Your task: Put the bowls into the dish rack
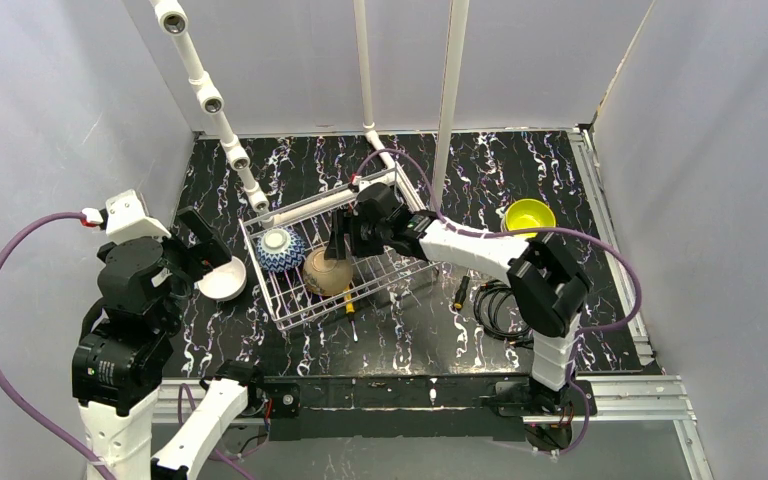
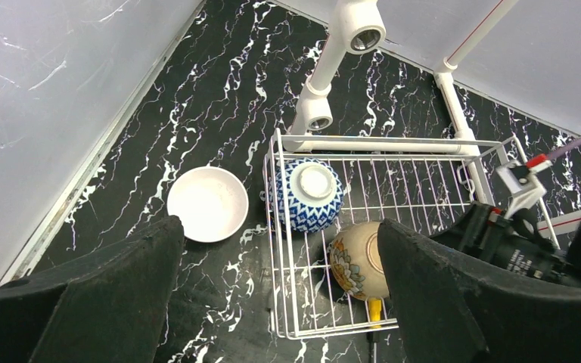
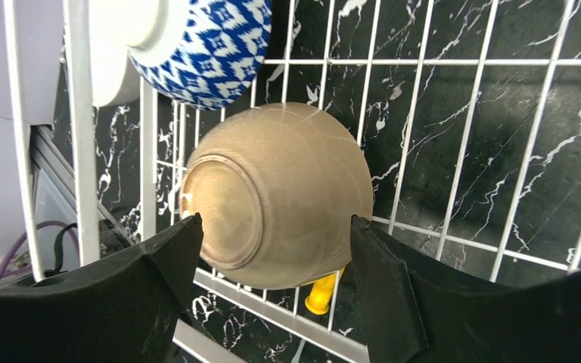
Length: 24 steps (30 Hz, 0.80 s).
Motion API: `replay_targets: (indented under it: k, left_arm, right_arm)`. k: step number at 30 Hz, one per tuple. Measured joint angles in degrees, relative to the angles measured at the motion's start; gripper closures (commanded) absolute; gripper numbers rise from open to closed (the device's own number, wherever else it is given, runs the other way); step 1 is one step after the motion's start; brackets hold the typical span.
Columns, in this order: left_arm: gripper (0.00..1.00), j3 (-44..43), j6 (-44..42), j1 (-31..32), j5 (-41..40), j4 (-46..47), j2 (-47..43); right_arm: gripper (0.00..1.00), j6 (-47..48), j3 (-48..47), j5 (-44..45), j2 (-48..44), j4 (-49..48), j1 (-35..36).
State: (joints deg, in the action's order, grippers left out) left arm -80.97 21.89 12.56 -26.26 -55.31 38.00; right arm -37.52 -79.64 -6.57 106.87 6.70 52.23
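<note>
The black marbled table carries the dish rack, a white bowl, a yellow-green bowl and a coiled cable.

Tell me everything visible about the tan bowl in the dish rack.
The tan bowl looks matte and finely ribbed, with a round foot ring and a flowery pattern at its rim. It lies upside down on the dish rack floor, beside the blue-white bowl. The open right gripper straddles it; contact is unclear.

Bright, even light from above — soft shadows, mild sheen on the glossy table, views sharp
</note>
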Motion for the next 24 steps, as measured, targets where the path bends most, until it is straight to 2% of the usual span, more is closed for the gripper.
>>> replay_targets:
  k: [2,7,24]
  left_arm:
    - [0.02,0.04,0.07,0.00,0.20,-0.02,0.07]
    - [0.02,0.76,0.24,0.00,0.39,-0.02,0.09]
    - [0.02,2.86,0.90,0.00,0.52,0.02,0.26]
  right_arm:
    - [0.28,-0.07,-0.22,-0.92,1.60,-0.28,0.11]
    - [0.35,-0.81,-1.60,-4.04,4.96,-3.08,0.81]
    - [0.38,-4.46,-1.55,-10.40,7.08,-9.05,5.22]
